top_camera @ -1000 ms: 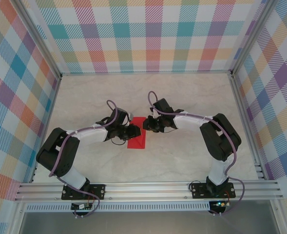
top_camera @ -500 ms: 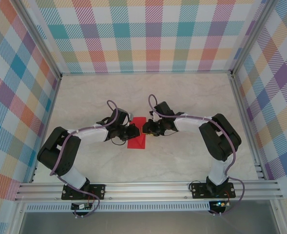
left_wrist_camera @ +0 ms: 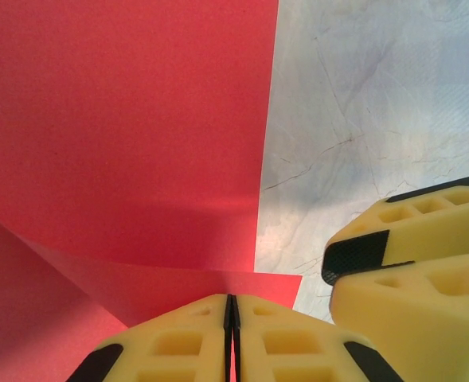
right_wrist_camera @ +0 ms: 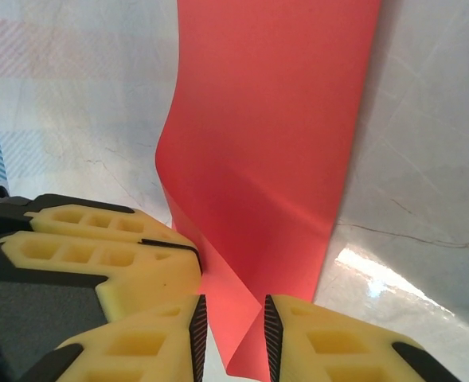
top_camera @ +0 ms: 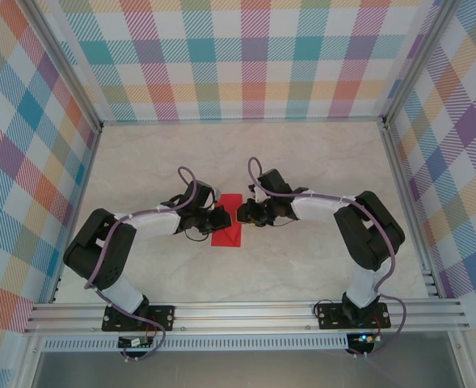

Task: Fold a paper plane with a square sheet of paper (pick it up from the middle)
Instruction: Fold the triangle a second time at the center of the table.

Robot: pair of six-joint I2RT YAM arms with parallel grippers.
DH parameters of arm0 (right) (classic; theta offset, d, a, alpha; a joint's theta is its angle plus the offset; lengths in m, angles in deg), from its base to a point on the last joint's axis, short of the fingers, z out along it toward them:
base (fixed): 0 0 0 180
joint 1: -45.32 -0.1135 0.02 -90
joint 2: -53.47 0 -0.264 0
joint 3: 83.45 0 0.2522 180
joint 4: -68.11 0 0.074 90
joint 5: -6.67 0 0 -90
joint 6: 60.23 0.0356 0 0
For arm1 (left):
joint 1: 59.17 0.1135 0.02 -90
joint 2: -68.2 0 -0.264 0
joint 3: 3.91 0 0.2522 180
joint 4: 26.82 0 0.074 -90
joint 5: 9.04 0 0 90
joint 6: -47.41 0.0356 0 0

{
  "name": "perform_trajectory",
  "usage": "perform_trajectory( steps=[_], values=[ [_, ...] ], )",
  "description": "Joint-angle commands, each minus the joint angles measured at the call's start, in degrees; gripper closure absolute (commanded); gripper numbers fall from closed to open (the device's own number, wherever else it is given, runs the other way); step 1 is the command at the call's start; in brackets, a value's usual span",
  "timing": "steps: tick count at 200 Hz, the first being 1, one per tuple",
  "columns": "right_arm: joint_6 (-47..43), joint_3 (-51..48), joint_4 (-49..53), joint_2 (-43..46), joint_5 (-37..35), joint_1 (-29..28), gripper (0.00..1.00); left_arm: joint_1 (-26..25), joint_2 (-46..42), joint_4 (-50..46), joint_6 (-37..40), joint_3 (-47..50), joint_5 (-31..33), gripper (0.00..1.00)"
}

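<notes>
On marbled worktop (left_wrist_camera: 361, 95), left gripper (left_wrist_camera: 231, 301) pinches smooth, creased square sheet of paper (left_wrist_camera: 138, 119); right gripper (right_wrist_camera: 232, 318) parted astride it.

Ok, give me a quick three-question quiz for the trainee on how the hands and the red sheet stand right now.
1. True or false: the left hand has its fingers spread wide apart.
2. Pick one: the square sheet of paper is A) flat all over, B) partly lifted into a fold, C) crumpled into a ball.
3. Fill in: in the top view the sheet lies ___ the left hand and the right hand.
Key: 1 false, the fingers are pressed together; 2 B; 3 between.
</notes>
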Motion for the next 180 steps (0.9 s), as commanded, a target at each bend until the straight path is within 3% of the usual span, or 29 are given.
perform_trajectory(
  steps=[1,51,95,124,180],
  values=[
    [-1.49,1.06,-0.34,-1.9,1.99,-0.07,0.72,0.53,0.27,-0.21,0.14,0.26,0.24,0.88],
    [-1.89,2.22,0.13,-3.98,2.98,-0.16,0.71,0.53,-0.15,-0.42,0.02,0.23,0.24,0.88],
    [-1.77,2.57,-1.36,-4.91,5.28,-0.16,0.78,0.53,-0.33,-0.46,-0.11,-0.02,0.15,0.89],
    [-1.88,2.67,-1.02,-4.91,3.77,-0.16,0.86,0.53,-0.51,-0.61,-0.1,0.05,0.15,0.89],
    [-2.95,3.72,0.46,-5.22,-0.25,-0.16,0.9,0.53,-0.96,-0.52,-0.04,0.16,-0.44,0.87]
  ],
)
